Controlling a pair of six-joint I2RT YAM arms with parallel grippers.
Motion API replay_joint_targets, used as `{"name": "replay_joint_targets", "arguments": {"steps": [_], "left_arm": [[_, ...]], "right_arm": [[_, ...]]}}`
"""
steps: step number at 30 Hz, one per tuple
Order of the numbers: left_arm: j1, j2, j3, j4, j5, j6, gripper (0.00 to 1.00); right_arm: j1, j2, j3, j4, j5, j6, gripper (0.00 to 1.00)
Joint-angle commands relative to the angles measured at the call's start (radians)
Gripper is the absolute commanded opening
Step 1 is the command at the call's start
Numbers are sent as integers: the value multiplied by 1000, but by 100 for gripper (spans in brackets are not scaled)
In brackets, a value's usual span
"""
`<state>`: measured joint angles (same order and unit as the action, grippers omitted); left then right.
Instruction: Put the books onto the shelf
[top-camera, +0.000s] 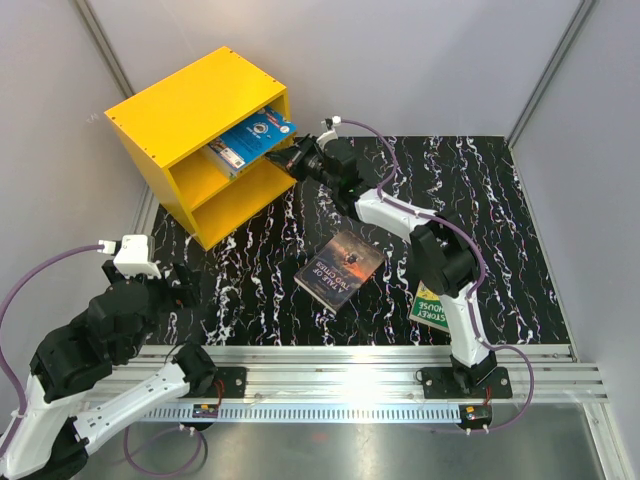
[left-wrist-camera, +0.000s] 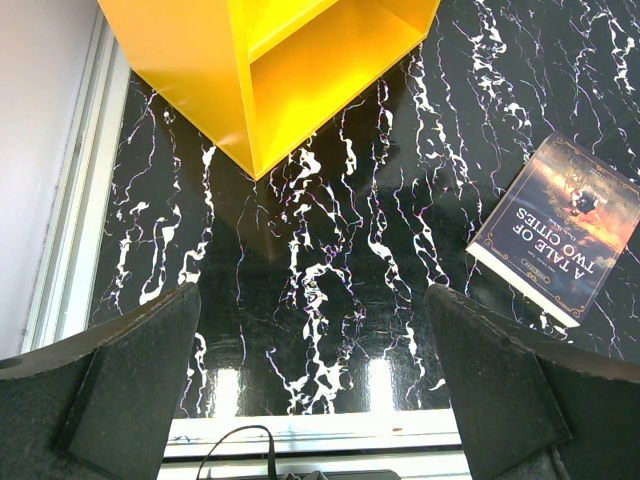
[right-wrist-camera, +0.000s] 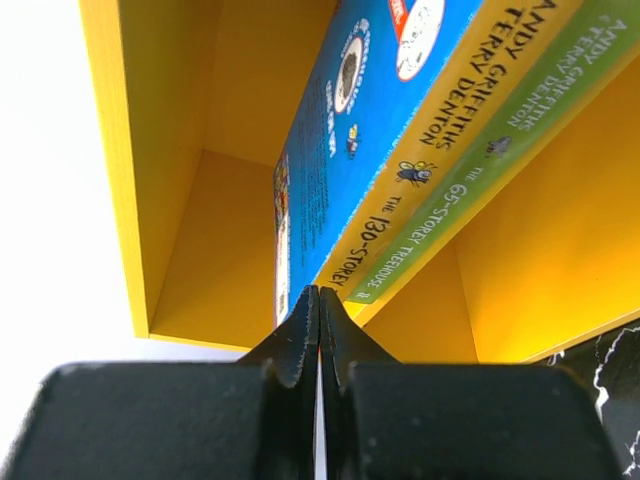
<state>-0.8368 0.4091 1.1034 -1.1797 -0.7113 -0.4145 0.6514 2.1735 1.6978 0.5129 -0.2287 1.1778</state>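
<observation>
Two books (top-camera: 250, 140) lie stacked in the upper compartment of the shelf (top-camera: 175, 115), ends protruding from its open front. The right gripper (right-wrist-camera: 318, 300), jaws together and empty, sits at their protruding edge. The dark book (top-camera: 340, 268) lies flat in front of the shelf. The green book (top-camera: 430, 308) lies farther off, partly hidden by the right arm. The left gripper (left-wrist-camera: 312, 300), jaws apart, hangs empty before the shelf.

We see bright, even overhead light in all 3 views, with soft shadows. Glare blooms on the metal rail (top-camera: 380, 385) at the near edge and streaks the glossy black table (left-wrist-camera: 330, 300) in the left wrist view. In the right wrist view, the background beside the shelf (right-wrist-camera: 230, 200) burns out white, and the fingers (right-wrist-camera: 292, 350) of the right gripper (right-wrist-camera: 318, 298) look slightly soft.
</observation>
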Motion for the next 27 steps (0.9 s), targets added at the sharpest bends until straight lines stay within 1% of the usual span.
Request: {"name": "replay_joint_targets", "arguments": {"steps": [1,17,20,21,23,27], "left_arm": [[1,-4,4,40,-7,5,99],[1,-6,1,45,-7,9,99],[1,-7,1,45,-8,10,99],[1,-9,1,45,-7,10,99],[1,-13,0,45,-7,10,99],[1,-23,0,46,-7,11,99]], "right_arm": [[-7,-27,59,55,-12,11,0],[-13,72,143,65,-31,46,0],[-12,121,174,133,-46,71,0],[-12,140,190,188,-49,81,0],[-13,205,226,237,-63,123,0],[-13,334,370,372,-72,206,0]]}}
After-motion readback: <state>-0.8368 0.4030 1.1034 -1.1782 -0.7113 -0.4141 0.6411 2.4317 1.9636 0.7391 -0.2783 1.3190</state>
